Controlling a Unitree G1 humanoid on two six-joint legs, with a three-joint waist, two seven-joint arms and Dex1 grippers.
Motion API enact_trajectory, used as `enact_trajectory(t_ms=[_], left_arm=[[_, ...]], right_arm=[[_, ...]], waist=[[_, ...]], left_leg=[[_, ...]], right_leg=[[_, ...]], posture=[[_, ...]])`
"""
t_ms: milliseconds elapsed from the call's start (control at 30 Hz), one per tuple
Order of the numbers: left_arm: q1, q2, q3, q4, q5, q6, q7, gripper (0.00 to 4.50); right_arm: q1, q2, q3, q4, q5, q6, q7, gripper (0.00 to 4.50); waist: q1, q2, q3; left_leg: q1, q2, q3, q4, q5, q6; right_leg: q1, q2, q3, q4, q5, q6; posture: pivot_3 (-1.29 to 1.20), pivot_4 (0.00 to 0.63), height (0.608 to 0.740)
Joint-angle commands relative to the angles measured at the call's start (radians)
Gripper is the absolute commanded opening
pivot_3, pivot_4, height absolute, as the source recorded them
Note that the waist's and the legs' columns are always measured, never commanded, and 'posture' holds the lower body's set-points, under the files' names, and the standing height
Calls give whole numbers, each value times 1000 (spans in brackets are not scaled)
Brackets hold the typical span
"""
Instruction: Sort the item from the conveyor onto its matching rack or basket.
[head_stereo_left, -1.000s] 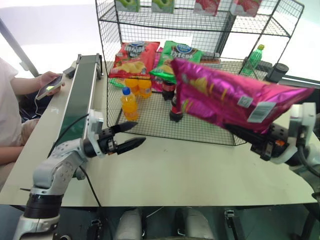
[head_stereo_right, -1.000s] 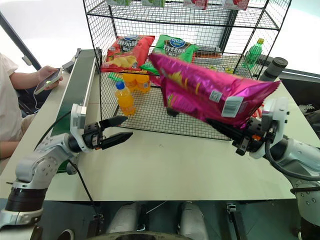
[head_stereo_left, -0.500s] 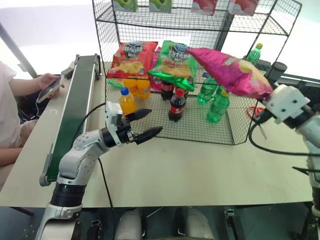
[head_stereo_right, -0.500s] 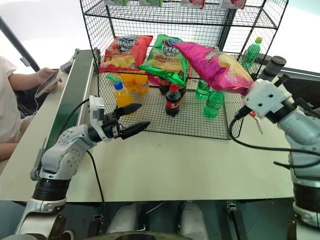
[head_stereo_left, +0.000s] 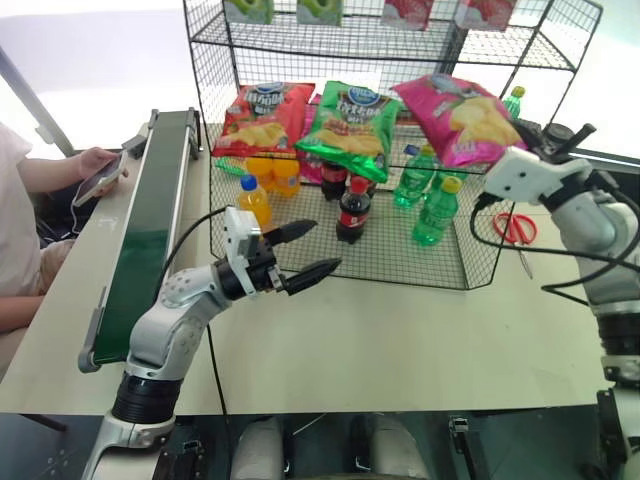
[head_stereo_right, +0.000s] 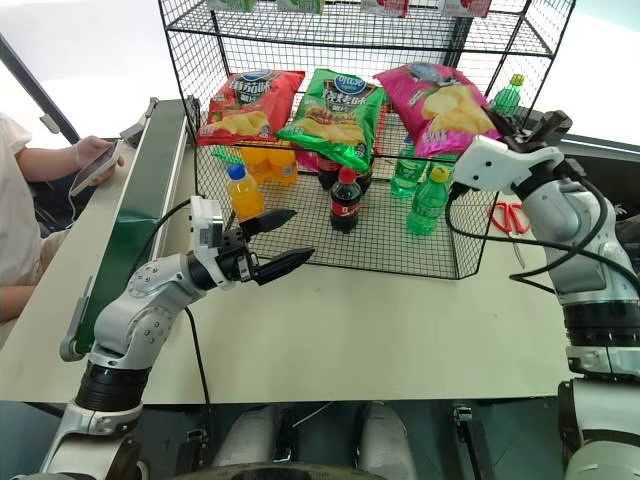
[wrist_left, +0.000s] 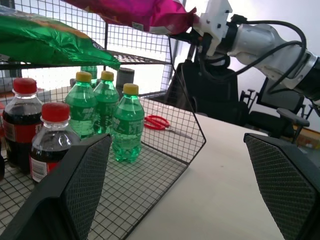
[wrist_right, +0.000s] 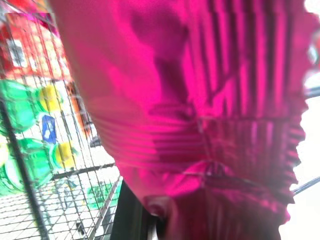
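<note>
Left eye view, upper right: the pink chip bag (head_stereo_left: 458, 116) was held over the rack (head_stereo_left: 400, 50) beside the green chip bag (head_stereo_left: 350, 118), matching snacks being grouped, right hand (head_stereo_left: 545, 150) clenched on its edge. Left hand (head_stereo_left: 300, 252) was spread idle.

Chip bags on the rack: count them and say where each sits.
3, on the rack's middle shelf: a red bag at the left, a green bag in the middle, and a pink bag partly hidden behind them; another pink bag is held above the shelf at the right, its end gripped by the right gripper.
</note>
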Motion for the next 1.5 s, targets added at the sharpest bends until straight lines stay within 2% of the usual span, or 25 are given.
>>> enact_trajectory(t_ms=[33, 233, 567, 633, 700, 867, 1000, 1200, 1433, 1500], left_arm=[[-10, -14, 15, -32, 21, -46, 31, 4500], [-14, -40, 8, -41, 22, -65, 57, 4500], [-10, -79, 5, -61, 32, -111, 85, 4500], [-10, -83, 3, -63, 27, -111, 85, 4500], [-10, -87, 2, -66, 27, -112, 90, 4500], [-5, -90, -5, -66, 42, -120, 92, 4500], [0, -89, -6, -65, 52, -127, 96, 4500], [6, -88, -14, -54, 66, -140, 91, 4500], [10, -87, -26, -54, 83, -149, 90, 4500], [15, -84, -27, -55, 88, -152, 88, 4500]], right_arm=[[-60, -7, 14, 49, -19, 19, -29, 185], [-139, 2, 65, 115, -53, 34, -69, 185], [-139, 10, 74, 113, -30, 50, -59, 185], [-137, 7, 79, 110, -35, 55, -53, 1230], [-132, 9, 71, 101, -21, 68, -43, 1857], [-123, 9, 41, 42, 44, 112, 23, 4393], [-126, -14, 13, -57, 170, 197, 196, 4458], [-140, -16, -45, -110, 351, 351, 371, 4458], [-82, 0, -83, -225, 499, 452, 476, 4458], [-74, -4, -96, -230, 503, 408, 466, 4458]], waist=[[-1, 0, 0], [-7, 0, 0], [-5, 0, 0], [-6, 0, 0], [-6, 0, 0], [-6, 1, 0], [-7, 1, 0], [-2, 1, 0], [0, 1, 0], [-1, 1, 0]], left_leg=[[0, 0, 0, 0, 0, 0], [1, 0, 0, 0, 0, -1], [0, 0, 0, 0, 0, -1], [0, 1, 0, 0, 0, -1], [0, 1, 0, 0, 0, -1], [0, 1, 0, 0, 0, -1], [0, 1, 0, 0, 0, -1], [0, 1, 0, 0, 0, 0], [0, 1, 0, 0, -1, 1], [0, 1, 0, 0, -2, 3]], right_leg=[[0, 0, 0, 0, 0, 0], [0, 0, 0, 1, 0, 0], [0, 0, 0, 0, 0, 0], [0, 0, 0, 0, 0, 0], [0, 0, 0, 0, 0, 0], [0, 0, 0, 0, 0, 0], [0, 0, 0, 1, 0, 0], [0, 0, 0, 0, 0, 0], [0, 0, 0, 0, 0, 0], [0, 0, 0, 0, 0, 0]], posture=[[0, 150, 740], [0, 150, 740], [0, 150, 740], [0, 150, 740], [0, 150, 740], [0, 150, 740], [0, 150, 740], [0, 150, 740], [0, 150, 740], [0, 150, 740]])
